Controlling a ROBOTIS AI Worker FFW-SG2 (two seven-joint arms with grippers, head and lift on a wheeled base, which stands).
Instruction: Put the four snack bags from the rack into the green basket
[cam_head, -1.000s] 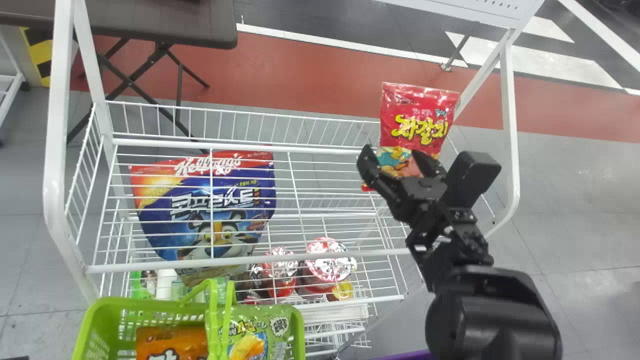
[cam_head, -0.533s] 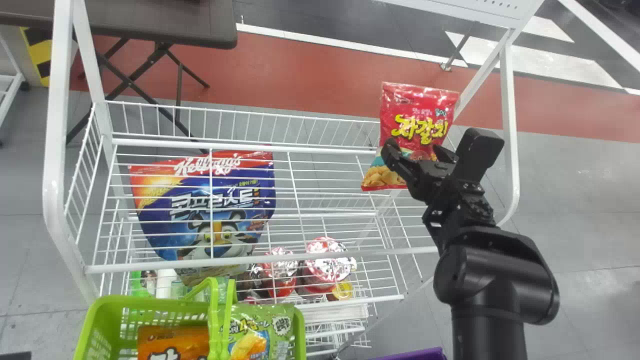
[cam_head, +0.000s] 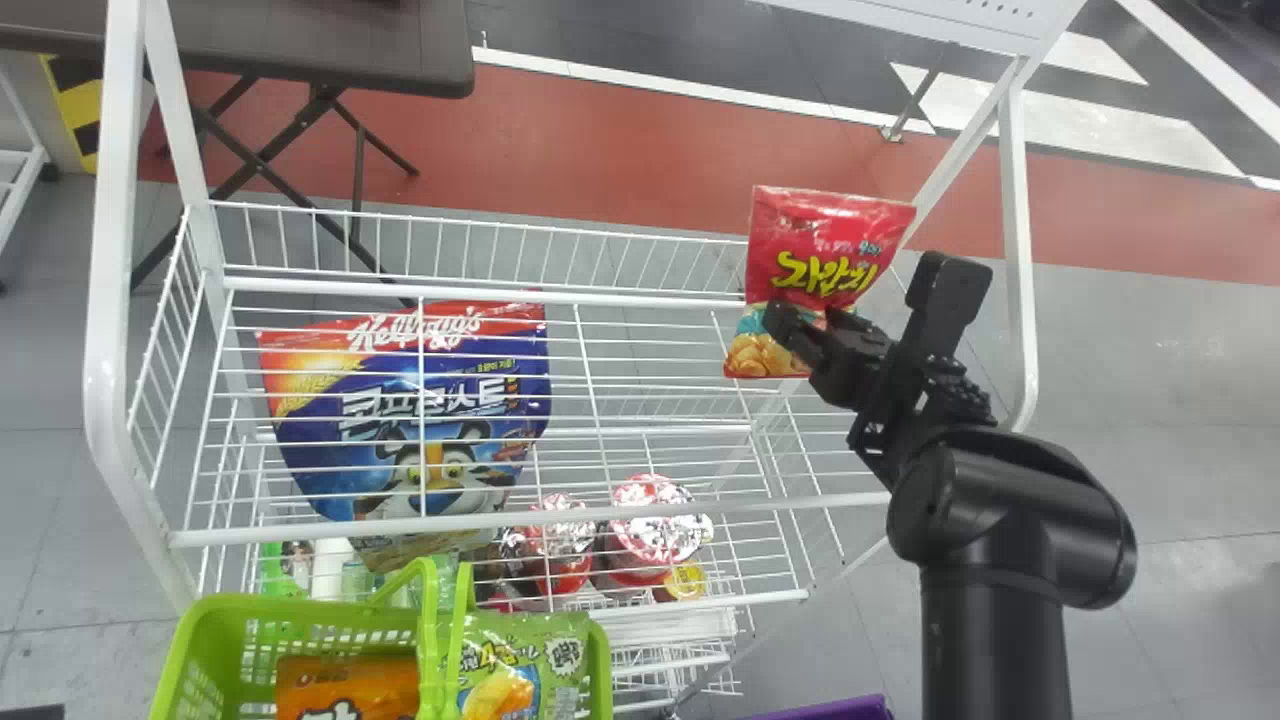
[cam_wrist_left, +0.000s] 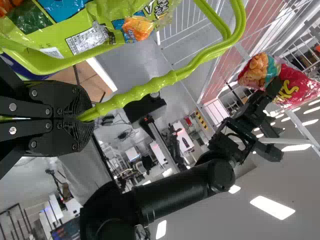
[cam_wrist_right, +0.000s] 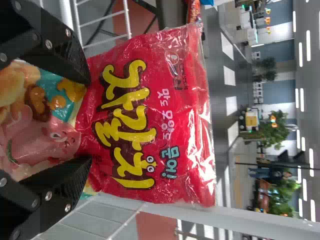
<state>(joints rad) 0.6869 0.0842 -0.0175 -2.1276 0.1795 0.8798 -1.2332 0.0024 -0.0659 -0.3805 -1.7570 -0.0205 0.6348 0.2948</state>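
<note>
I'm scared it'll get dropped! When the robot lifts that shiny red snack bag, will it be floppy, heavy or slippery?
The shiny red snack bag would probably bend, as its wrapper creases where the black two-fingered right tool squeezes it. It looks puffy, so it's likely light for its size. The wrapper is glossy, so it might slip a bit.

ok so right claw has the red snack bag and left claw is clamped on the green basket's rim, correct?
Not the rim. The left claw is clamped on the handle of the green basket, as the left wrist view shows. The rest is right: the right claw has the red snack bag.
</note>
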